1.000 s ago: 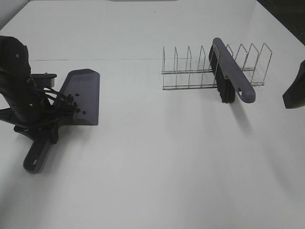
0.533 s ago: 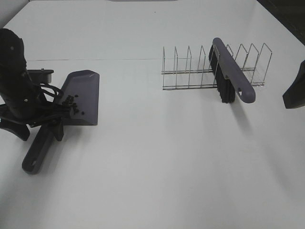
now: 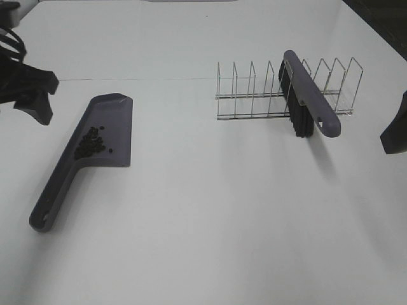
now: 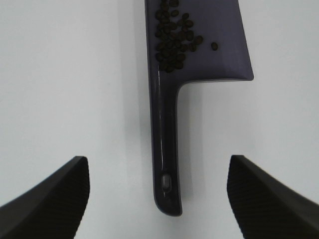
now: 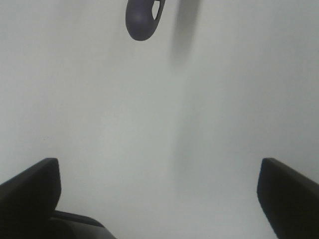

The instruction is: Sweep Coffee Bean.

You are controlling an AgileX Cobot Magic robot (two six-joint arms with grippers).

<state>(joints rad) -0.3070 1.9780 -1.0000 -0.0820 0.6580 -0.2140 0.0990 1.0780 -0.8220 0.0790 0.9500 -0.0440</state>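
My left gripper (image 4: 157, 199) has its fingers (image 4: 52, 194) partly closed, holding nothing, above the dustpan (image 3: 95, 149) handle. My right gripper (image 5: 159, 199) fingers are wide apart and empty. The coffee beans (image 3: 89, 142) lie heaped in the dustpan on the white table (image 3: 222, 210). The brush (image 3: 306, 101) rests in the wire rack (image 3: 254, 92).

A wire rack (image 3: 289, 89) was set on the white table (image 3: 210, 210), well apart from the table's near edge.

Both the left end effector (image 4: 157, 191) and right end effector (image 5: 159, 191) hang empty, the left partly closed and the right spread wide.
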